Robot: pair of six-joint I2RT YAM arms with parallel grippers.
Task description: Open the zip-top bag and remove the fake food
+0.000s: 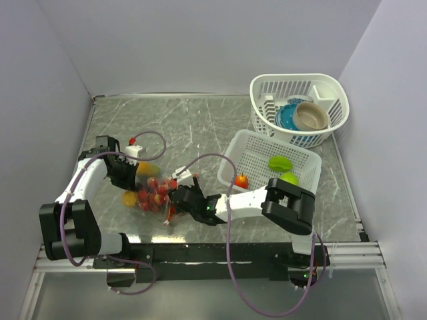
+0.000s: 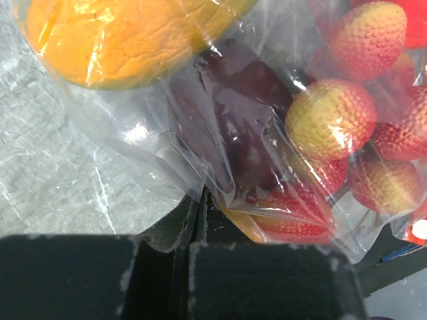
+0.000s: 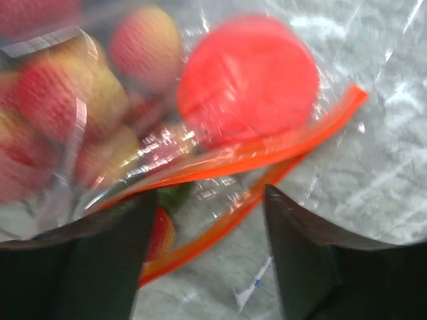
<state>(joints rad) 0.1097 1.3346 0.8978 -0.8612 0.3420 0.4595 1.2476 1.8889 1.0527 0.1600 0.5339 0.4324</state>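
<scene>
The zip-top bag [image 1: 152, 193] lies left of centre on the marble table, a clear, crinkly bag full of fake food [image 1: 155, 189], mostly red fruits with an orange piece [image 1: 129, 198]. My left gripper [image 1: 131, 179] is at the bag's left side, shut on a fold of its film [image 2: 200, 220]. Close to its pads sit red-yellow berries [image 2: 330, 120] and an orange fruit [image 2: 127, 33]. My right gripper [image 1: 175, 198] is at the bag's right end. Its jaws [image 3: 210, 220] stand open, one on each side of the orange-red zip strip [image 3: 267, 157], whose two lips are parted. A round red fruit [image 3: 248, 79] sits just inside.
A white slotted tray [image 1: 301, 155] to the right holds two green pieces [image 1: 279, 162] and a red-orange one [image 1: 241, 181]. A white basket [image 1: 333, 90] at the back right holds a blue and a beige bowl [image 1: 310, 115]. Grey walls close in the table.
</scene>
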